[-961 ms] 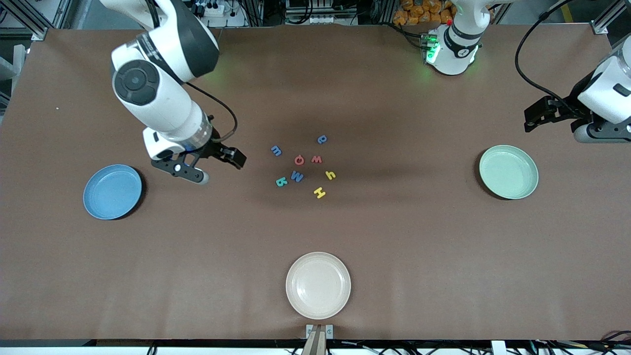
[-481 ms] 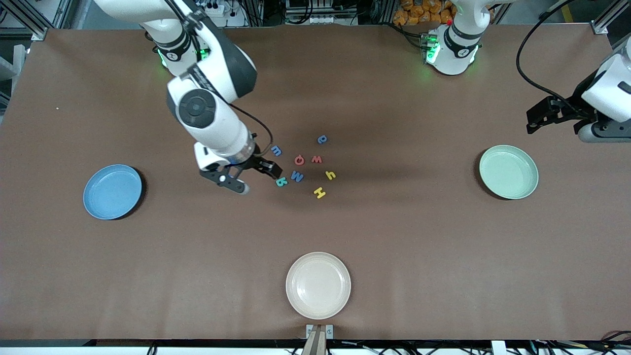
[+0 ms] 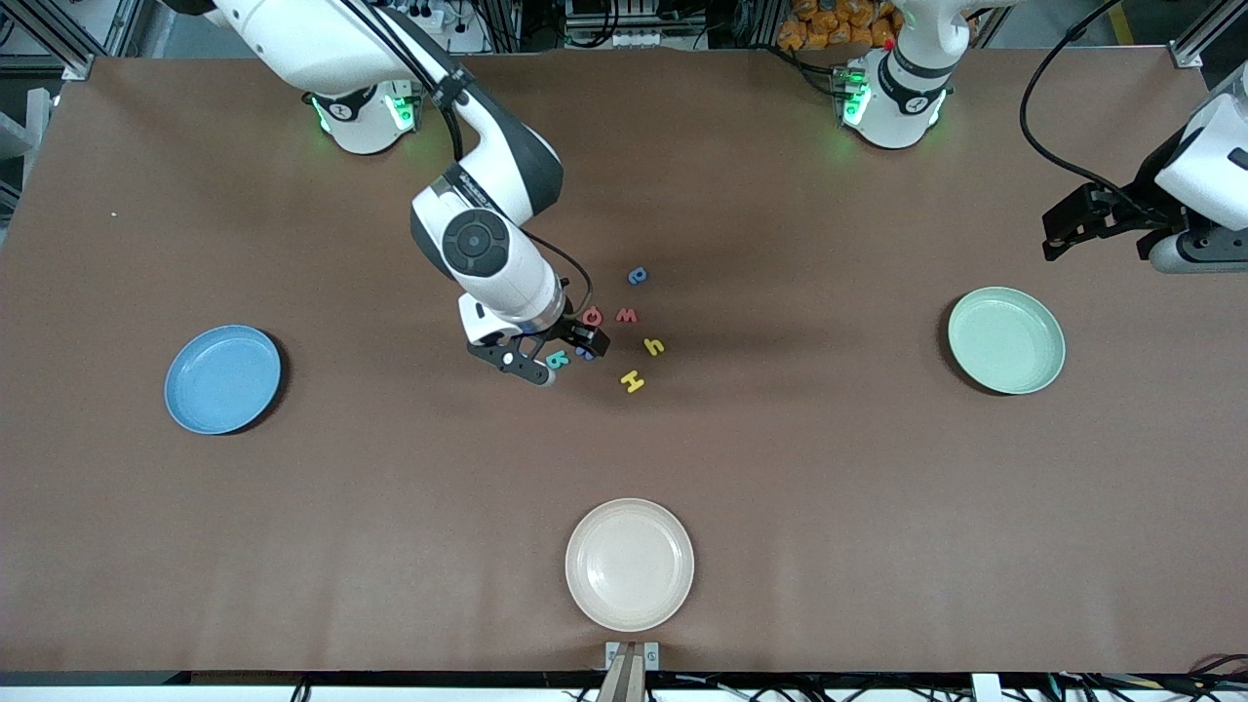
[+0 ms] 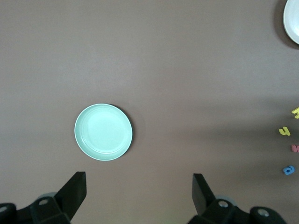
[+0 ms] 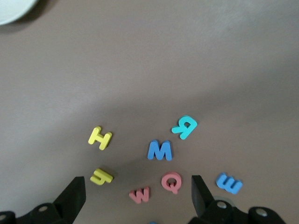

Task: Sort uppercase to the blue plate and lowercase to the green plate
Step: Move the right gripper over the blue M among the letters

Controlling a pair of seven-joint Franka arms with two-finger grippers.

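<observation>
Altogether eight foam letters [image 5: 160, 150], three plates [image 3: 630, 565], two arms.

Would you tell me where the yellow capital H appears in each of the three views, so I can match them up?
Front view: yellow capital H, the letter of the cluster nearest the camera, beside the yellow lowercase h.
Left wrist view: only its tip shows at the picture's edge.
Right wrist view: in plain sight, with no letter touching it.
Shared landmark: the lowercase h.

R claw [image 3: 556, 359] open, low; L claw [image 4: 140, 198] open, idle
</observation>
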